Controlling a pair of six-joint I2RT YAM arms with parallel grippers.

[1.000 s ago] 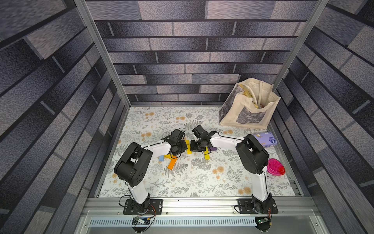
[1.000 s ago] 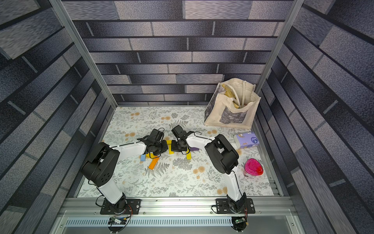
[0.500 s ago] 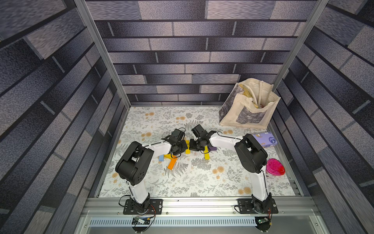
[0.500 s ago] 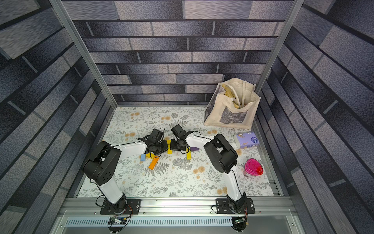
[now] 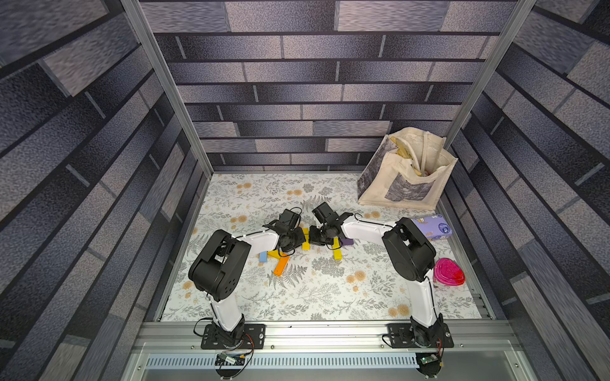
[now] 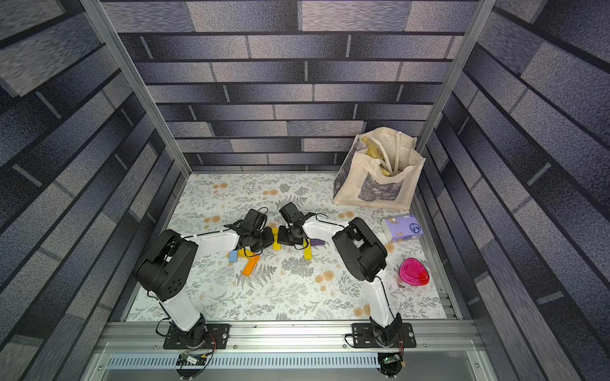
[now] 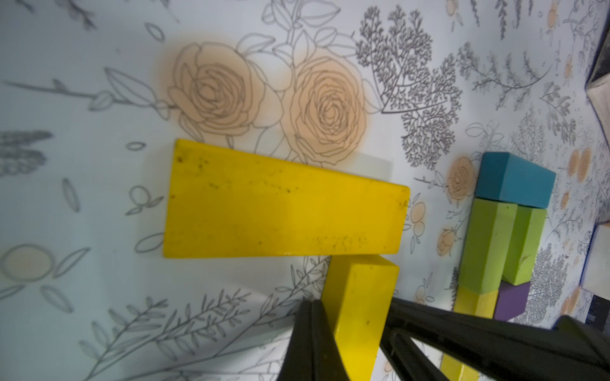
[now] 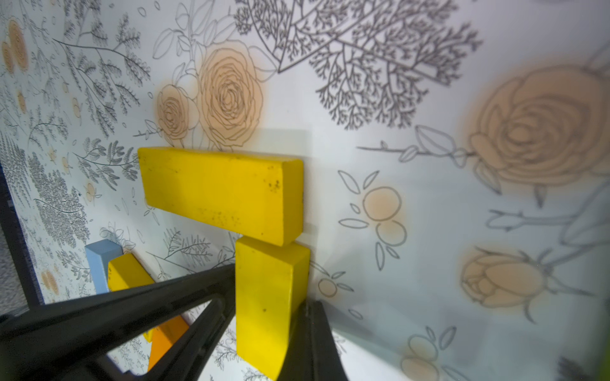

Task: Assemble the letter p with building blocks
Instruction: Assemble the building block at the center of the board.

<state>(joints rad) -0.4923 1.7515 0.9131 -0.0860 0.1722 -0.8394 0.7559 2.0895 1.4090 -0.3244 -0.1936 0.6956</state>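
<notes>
Grey-purple brick-pattern walls (image 5: 297, 66) at far, left and right sides. Aluminium corner posts (image 5: 168, 89). White floral-print floor (image 5: 317, 297), evenly lit. Metal rail (image 5: 330, 333) along near edge.

A flower-printed table (image 5: 297, 297) is set with a tote bag (image 5: 406, 179), a tissue pack (image 5: 432, 227) and a pink tub (image 5: 448, 272) along its right side. Mid-table, a short yellow block (image 7: 356, 306) is butted against a long yellow block (image 7: 284, 204). An orange block (image 5: 281, 266), a light blue block (image 5: 263, 256) and a purple block (image 5: 347, 241) are laid nearby.

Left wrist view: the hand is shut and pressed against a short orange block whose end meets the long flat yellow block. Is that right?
Not quite: the left wrist view shows the short block against the left hand is yellow, not orange. Its end does meet the long flat yellow block.
</notes>
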